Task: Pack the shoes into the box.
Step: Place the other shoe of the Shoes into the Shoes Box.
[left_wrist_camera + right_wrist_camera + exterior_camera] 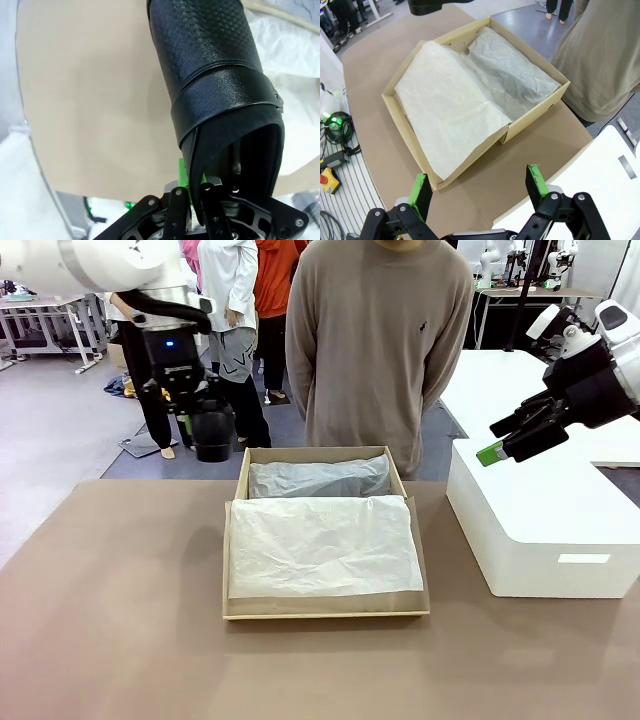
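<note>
The flat brown table (120, 620) carries two things directly on its top: an open tan cardboard box (325, 612) in the middle, reaching toward the far edge, and a larger white box (540, 530) standing apart at the robot's right.

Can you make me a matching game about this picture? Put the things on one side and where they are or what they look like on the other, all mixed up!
Things:
1. shoe
2. box
3. right gripper
4. white block

Place or state:
A. open, holding nothing
B. tan cardboard, lined with white tissue paper
C. held up in the air by the left gripper
D. plain white, at the right side of the table

Pairs: 1-C, 2-B, 3-A, 4-D
</note>
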You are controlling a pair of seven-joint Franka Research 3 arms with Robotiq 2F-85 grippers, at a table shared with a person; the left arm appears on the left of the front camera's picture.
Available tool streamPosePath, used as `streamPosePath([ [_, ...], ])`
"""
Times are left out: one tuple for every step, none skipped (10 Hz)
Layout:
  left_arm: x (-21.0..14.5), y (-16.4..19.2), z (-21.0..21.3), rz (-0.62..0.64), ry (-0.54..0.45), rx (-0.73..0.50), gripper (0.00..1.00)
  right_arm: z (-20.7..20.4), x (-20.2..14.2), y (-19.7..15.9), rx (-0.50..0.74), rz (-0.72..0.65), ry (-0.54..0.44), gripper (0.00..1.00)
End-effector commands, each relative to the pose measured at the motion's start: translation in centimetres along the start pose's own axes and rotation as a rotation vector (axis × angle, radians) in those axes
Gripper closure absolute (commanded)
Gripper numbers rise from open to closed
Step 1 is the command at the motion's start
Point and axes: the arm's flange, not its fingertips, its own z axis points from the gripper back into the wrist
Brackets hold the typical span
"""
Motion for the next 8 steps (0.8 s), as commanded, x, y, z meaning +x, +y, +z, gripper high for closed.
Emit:
streamPosePath([
  [-0.5,-3.1,0.5,0.117,-0.018,-0.01,1.0,-0.1,0.0,-0.3,0.017,0.017,-0.022,0.0],
  [-1.1,-4.6,0.4,0.143,-0.034,-0.011,1.0,-0.1,0.0,-0.3,0.017,0.017,-0.022,0.0],
  [-1.8,-5.9,0.1,0.165,-0.075,0.003,1.0,-0.1,0.0,-0.3,0.017,0.017,-0.022,0.0],
  [-2.0,-6.5,0.1,0.189,-0.102,0.01,1.0,-0.1,0.0,-0.3,0.017,0.017,-0.022,0.0],
  [-2.0,-6.7,0.3,0.166,-0.099,0.016,1.0,-0.1,0.0,-0.3,0.017,0.017,-0.022,0.0],
  [-2.4,-6.3,-0.5,0.156,-0.049,-0.011,1.0,-0.1,0.0,-0.3,0.017,0.017,-0.022,0.0],
  [-2.4,-6.3,-0.5,0.156,-0.049,-0.011,1.0,-0.1,0.0,-0.3,0.017,0.017,-0.022,0.0],
  [-2.4,-6.3,-0.5,0.156,-0.049,-0.011,1.0,-0.1,0.0,-0.3,0.017,0.017,-0.022,0.0],
])
